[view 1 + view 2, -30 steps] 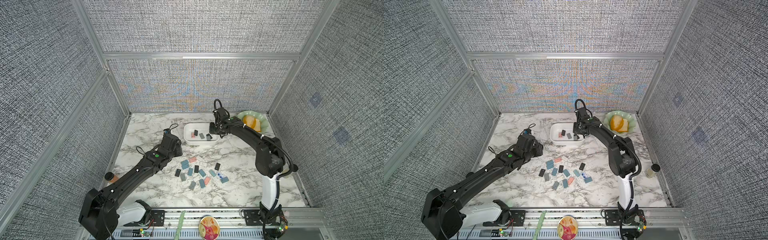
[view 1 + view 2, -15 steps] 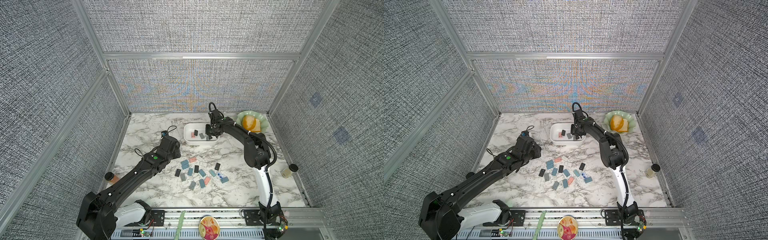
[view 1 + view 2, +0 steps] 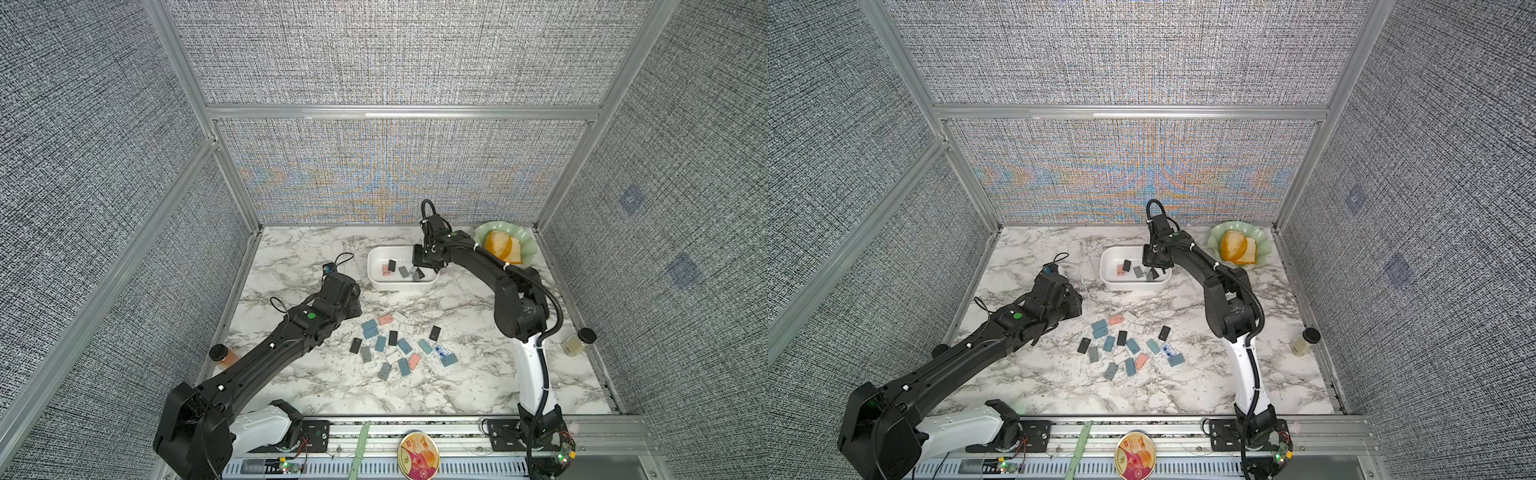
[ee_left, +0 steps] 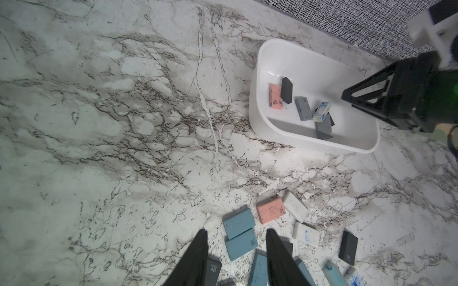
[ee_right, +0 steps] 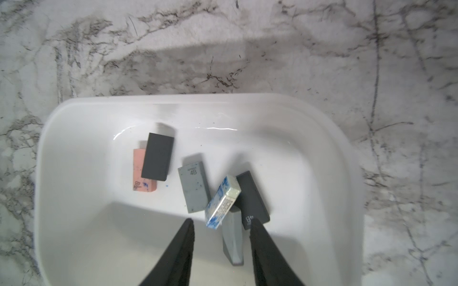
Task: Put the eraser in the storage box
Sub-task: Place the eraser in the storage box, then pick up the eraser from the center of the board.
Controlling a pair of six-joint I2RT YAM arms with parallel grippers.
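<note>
Fingers of the left gripper [image 4: 236, 230], left of centre in both top views, stand slightly apart with nothing between them, at the left edge of the loose blue, pink, grey and black erasers [image 3: 404, 345] scattered mid-frame on the marble-patterned tabletop [image 3: 299, 257]. Further right and higher sits the white rounded-rectangular plastic storage box [image 3: 376, 282]; inside it the white blue-smudged eraser [image 5: 223, 201] lies tilted atop grey ones — ungripped by the right gripper [image 5: 221, 221], whose fingers hang parted over the box's right end.
</note>
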